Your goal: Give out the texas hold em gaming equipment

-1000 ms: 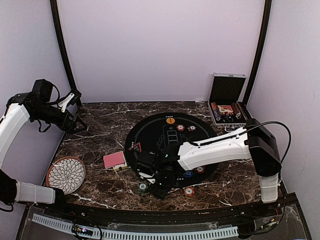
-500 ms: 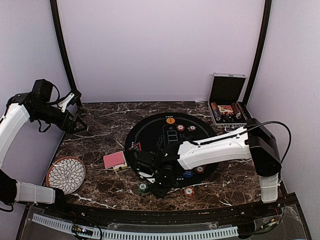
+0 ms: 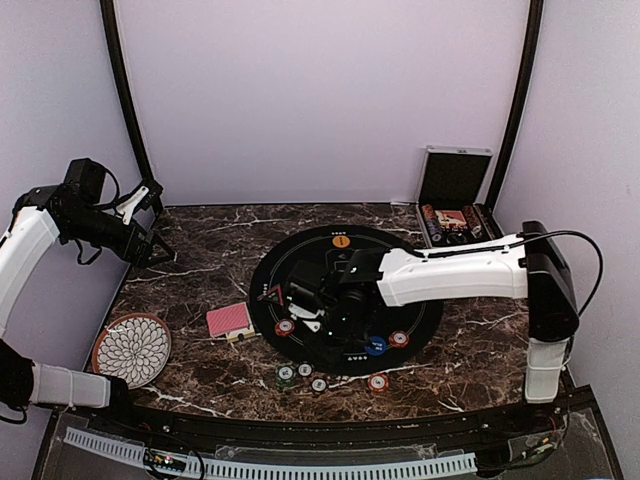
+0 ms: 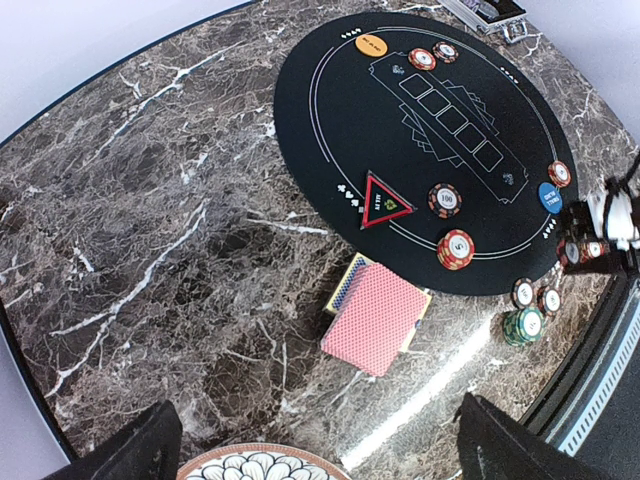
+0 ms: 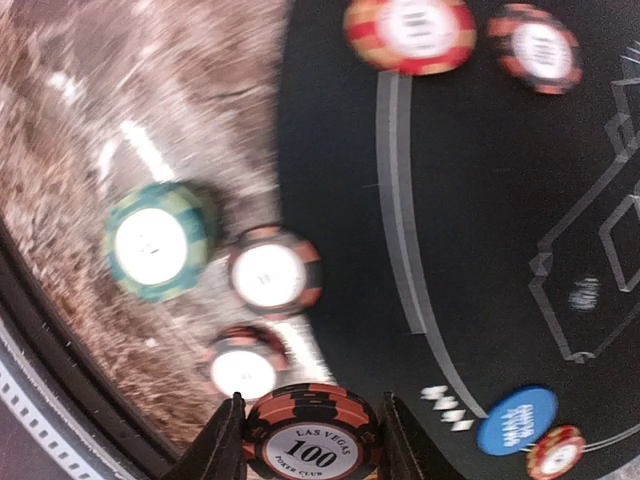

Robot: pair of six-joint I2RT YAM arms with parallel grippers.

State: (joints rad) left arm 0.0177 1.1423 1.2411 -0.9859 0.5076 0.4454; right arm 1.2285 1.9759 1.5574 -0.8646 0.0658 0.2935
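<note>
Left gripper (image 3: 155,248) hangs over worktop's left rear, jaws wide, nothing in them. Flowered plate (image 3: 131,349) at left front corner. Red-backed cards (image 3: 229,320) lie just off black mat's (image 3: 300,262) left edge. Green chip stack (image 3: 286,375) sits near front edge. Right gripper (image 5: 312,425) above mat's left front, clamped on red-and-black chip stack (image 5: 312,447) marked 100. Blue button disc (image 3: 376,346) on mat's front; chip case (image 3: 455,225) in right rear corner.

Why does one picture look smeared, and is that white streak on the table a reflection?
Right wrist view: marble and green chip look motion-blurred, yet the 100 chip between the fingers is crisp. Left wrist view: sharp; the streak beside the red-backed cards looks like light glare.
</note>
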